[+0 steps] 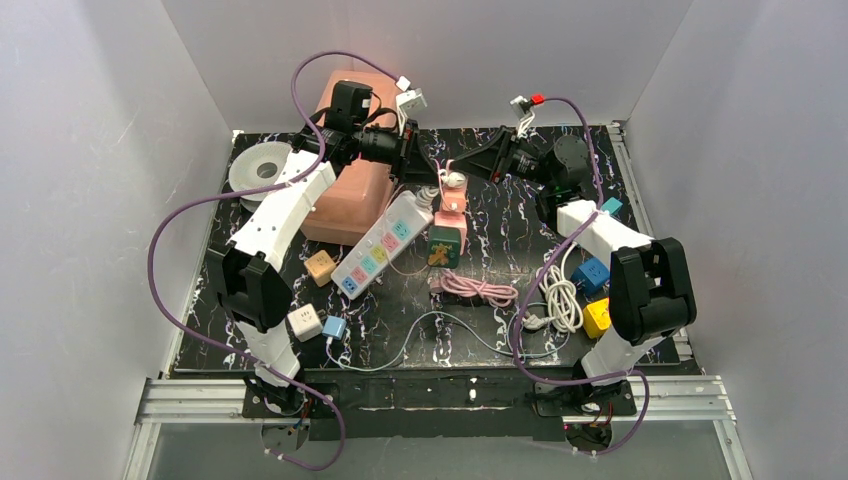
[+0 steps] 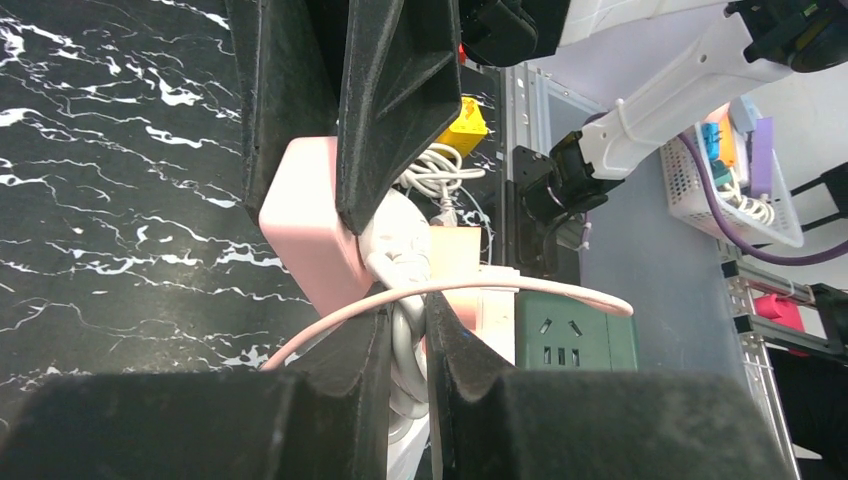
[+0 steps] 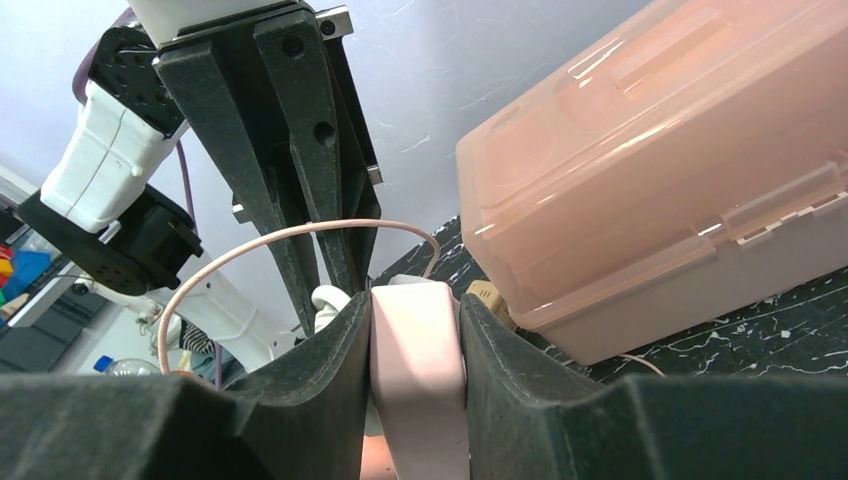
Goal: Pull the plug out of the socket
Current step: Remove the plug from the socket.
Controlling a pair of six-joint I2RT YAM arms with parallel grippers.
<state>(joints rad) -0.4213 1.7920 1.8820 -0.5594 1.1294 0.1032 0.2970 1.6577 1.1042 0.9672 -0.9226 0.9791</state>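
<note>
2 arms reach inward; left gripper (image 2: 385,270), right gripper (image 3: 415,335) meet (both clamped).

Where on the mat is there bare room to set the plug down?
Barest patch: the mat between the pink socket and the right arm. A smaller one sits between the power strip and pink cable coil. Crowded: back centre, where the left gripper and right gripper meet, and right front, with white cable and yellow cube.

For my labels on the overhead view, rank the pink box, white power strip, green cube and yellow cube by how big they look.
1. Pink box
2. White power strip
3. Green cube and yellow cube: nearly alike. The green looks slightly bigger, but it is too close to rank.
</note>
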